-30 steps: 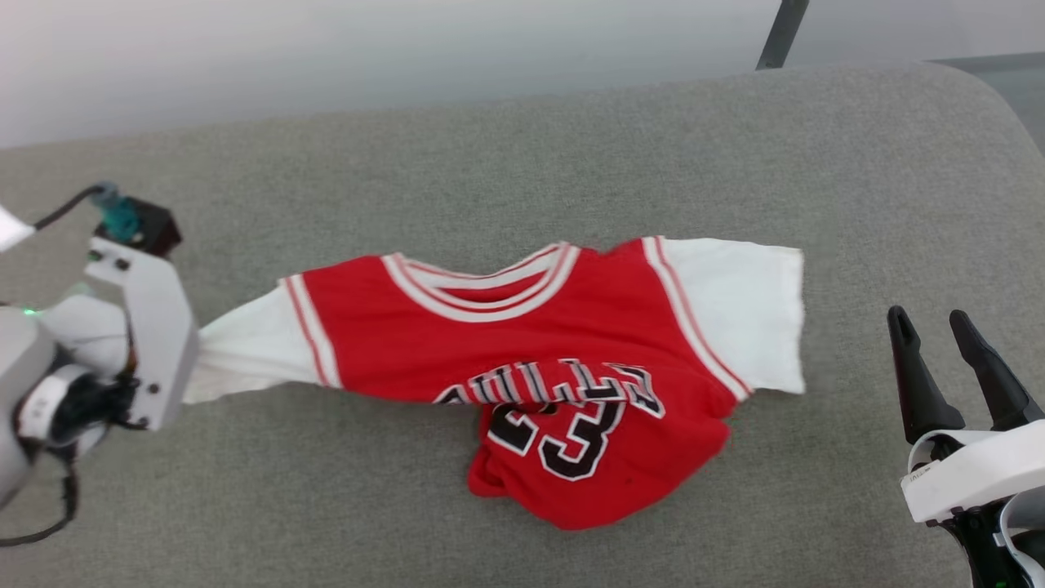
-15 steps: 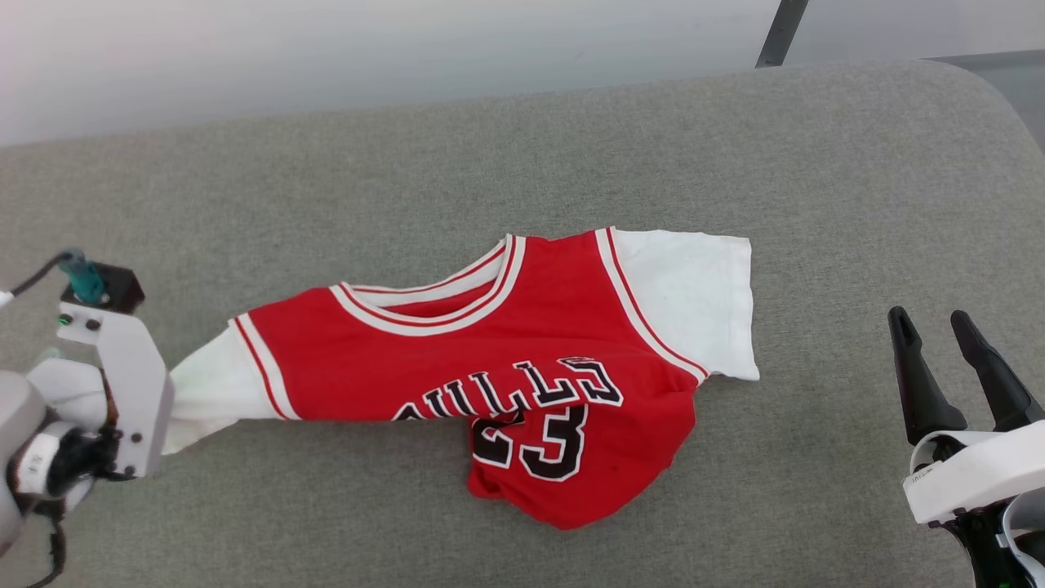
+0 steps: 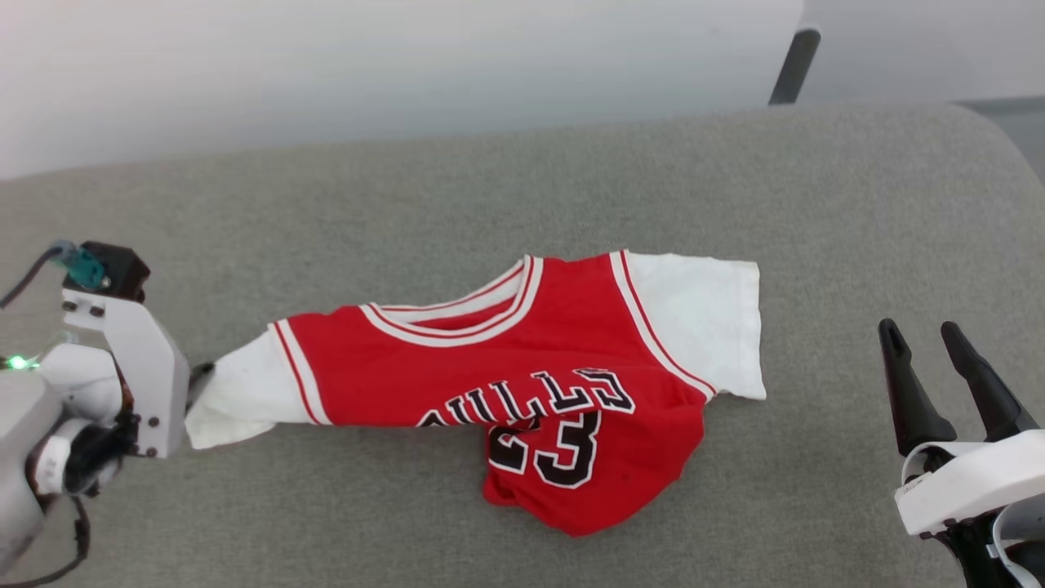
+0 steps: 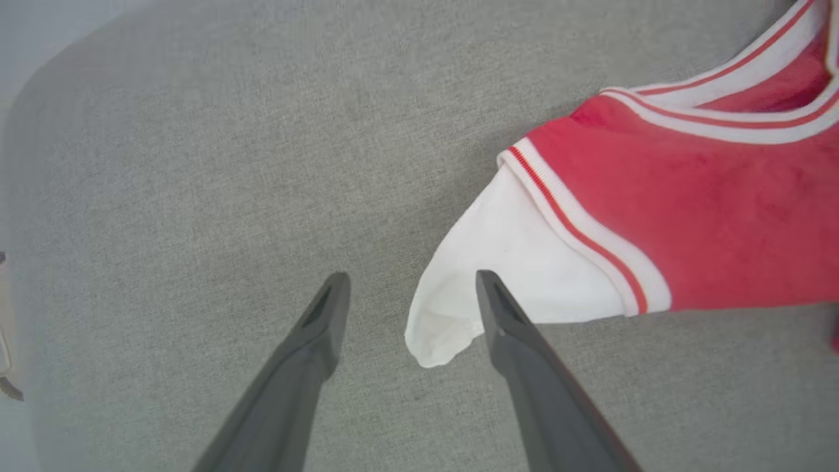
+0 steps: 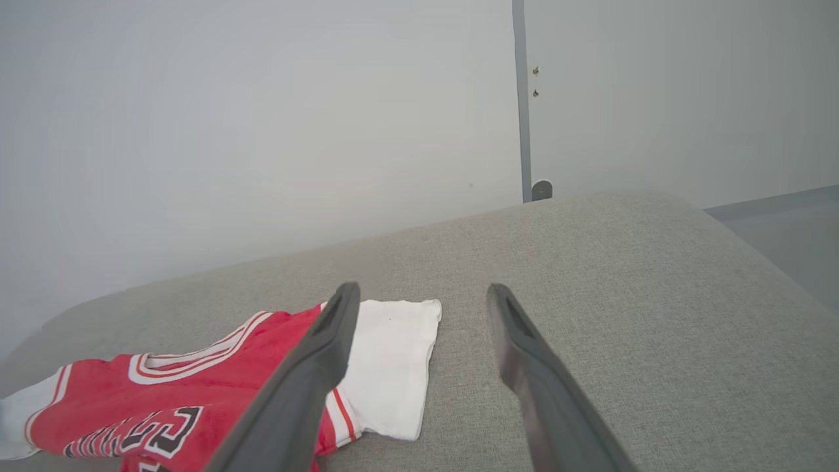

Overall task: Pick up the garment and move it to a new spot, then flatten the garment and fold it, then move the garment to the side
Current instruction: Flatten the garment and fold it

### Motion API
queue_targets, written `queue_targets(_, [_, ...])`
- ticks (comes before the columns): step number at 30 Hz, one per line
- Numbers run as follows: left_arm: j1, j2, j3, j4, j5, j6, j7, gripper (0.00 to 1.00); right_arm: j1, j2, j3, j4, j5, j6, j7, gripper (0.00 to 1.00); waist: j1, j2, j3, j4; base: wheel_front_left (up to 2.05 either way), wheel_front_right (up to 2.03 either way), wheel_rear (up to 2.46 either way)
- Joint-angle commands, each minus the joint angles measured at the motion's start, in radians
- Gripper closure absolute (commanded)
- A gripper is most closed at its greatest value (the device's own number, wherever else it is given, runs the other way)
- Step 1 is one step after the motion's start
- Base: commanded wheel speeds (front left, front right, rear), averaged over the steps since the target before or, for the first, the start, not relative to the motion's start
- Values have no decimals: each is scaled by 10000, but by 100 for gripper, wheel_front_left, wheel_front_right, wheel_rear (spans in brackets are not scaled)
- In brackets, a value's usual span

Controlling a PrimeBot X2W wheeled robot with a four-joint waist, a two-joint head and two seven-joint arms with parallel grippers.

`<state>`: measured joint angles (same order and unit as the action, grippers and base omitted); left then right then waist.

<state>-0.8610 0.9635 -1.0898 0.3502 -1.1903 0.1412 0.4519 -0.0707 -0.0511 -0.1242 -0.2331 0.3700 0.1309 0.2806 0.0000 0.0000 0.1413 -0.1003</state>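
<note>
My left gripper (image 4: 408, 278) is spread above the grey woven upholstered surface (image 3: 408, 204), a pale wall (image 3: 326, 65) behind. The red jersey garment (image 3: 490, 367) lies partly bunched there, its white sleeve (image 4: 524, 262) tip loose between those fingers. My right gripper (image 3: 920, 328), also spread, is well apart.

The red jersey-style fabric garment (image 3: 506, 367) has white short sleeves, white-and-red striped trim at neck and armholes, and black lettering with a "23" — outlined white. The woven surface (image 3: 522, 188) is plain grey. The left end effector (image 4: 411, 275) and right end effector (image 3: 920, 327) — dark grey fingers.

The garment (image 3: 490, 376) lies centrally on the cushion (image 3: 408, 204).
</note>
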Motion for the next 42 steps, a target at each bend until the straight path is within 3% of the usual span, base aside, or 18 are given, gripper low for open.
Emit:
queue_targets(1, [138,-8,52,-32,-37,-27,-109,0,129,15,17,-32,-2,-3,-57,0,0,0,-290,154,0,0,0])
queue_targets(8, [1054,25,339,-672,-161,-100,-1916,0,593,-1,62,2,-122,-3,-95,0,0,0,-1154,487,0,0,0])
queue_targets(25, [3006,512,683,-2280,-624,517,-4286,0,1396,10,-182,-462,-72,-3,-25,0,0,0,-1928,1165,0,0,0])
queue_targets(33, [2624,513,769,-2299,-575,378,-4124,0,1044,-37,-186,-842,-145,-3,187,0,0,0,-1397,1222,0,0,0])
queue_targets(36, [2196,824,726,-1891,-879,-272,-3095,0,676,-150,-75,-1074,-82,-1,248,0,0,0,-751,1063,0,0,0])
queue_targets(42, [1084,445,605,-1323,-893,-410,-1485,0,-107,-390,164,-1152,75,-1,35,0,0,0,375,756,0,0,0])
